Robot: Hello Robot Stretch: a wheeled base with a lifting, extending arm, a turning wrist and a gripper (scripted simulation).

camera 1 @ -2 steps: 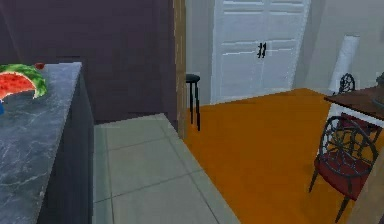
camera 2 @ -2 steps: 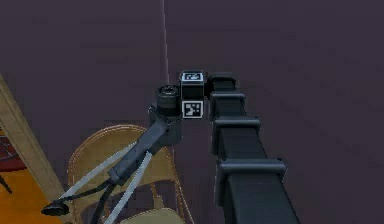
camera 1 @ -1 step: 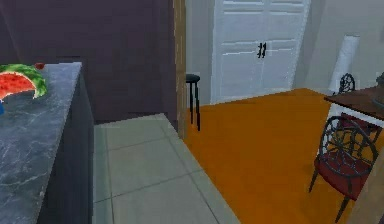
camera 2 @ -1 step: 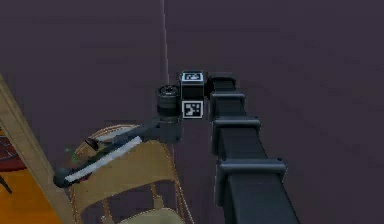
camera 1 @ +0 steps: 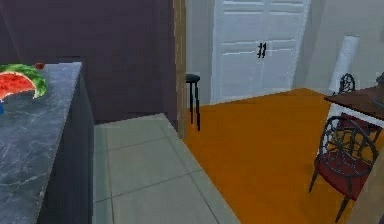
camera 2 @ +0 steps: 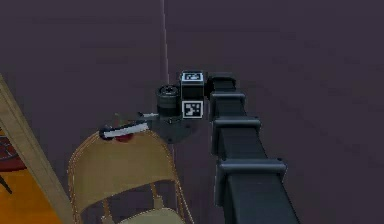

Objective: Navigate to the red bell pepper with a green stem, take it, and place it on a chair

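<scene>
The dark end effector (camera 2: pixel 112 131) reaches out above a tan wooden chair (camera 2: pixel 120 178). A small red thing (camera 2: pixel 122 138) is right at its thin fingers, by the top of the chair's back. I cannot tell if the end effector holds it. A red and green watermelon slice (camera 1: pixel 22 82) lies on the grey stone counter (camera 1: pixel 40 140).

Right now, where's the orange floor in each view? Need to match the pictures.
Forward view: the orange floor spans the centre to the right edge, in front of the white doors.
Arm side view: a sliver in the lower-left corner.
Shared landmark: probably the tan wooden trim edging the purple wall.
</scene>
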